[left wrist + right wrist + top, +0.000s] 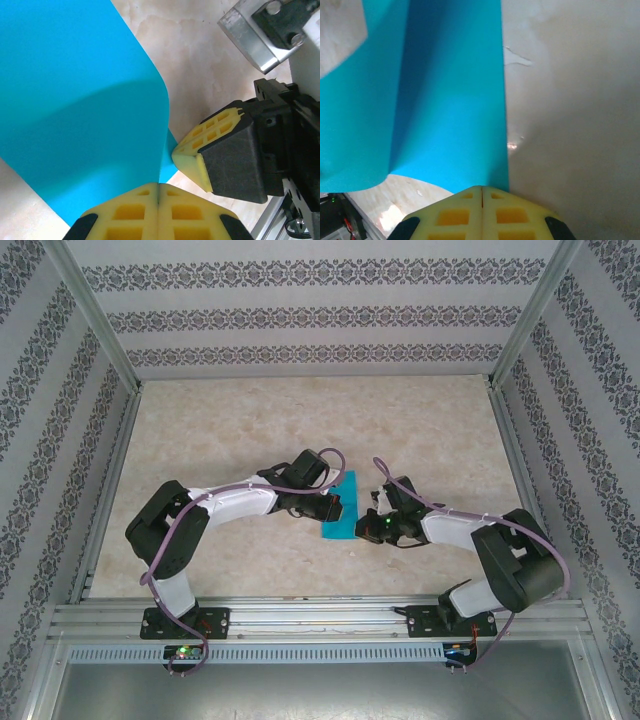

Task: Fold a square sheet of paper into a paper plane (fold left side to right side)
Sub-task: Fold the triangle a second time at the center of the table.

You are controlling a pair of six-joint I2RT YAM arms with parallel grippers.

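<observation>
Beige marbled tabletop (300,430) fills the enclosure floor. White-and-black left arm (235,505) reaches in from 8 o'clock, white-and-black right arm (460,530) from 4 o'clock; they meet just toward 6 o'clock of table centre.

Square sheet of teal-blue paper (340,510) sits between the two wrists. From the top it reads as a narrow slanted strip, long axis running roughly 1 to 7 o'clock. Left wrist view: sheet (75,100) bows up off the table, curved free edge down the middle. Right wrist view: sheet (450,100) arches, bare table under it at 7 o'clock.

Left gripper (158,187): yellow pads together, paper edge running into the seam, so clamped on the sheet.

Right gripper (482,190): pads together, clamped on the sheet's edge. In the left wrist view its yellow fingertip (192,155) touches the paper's lower corner.
</observation>
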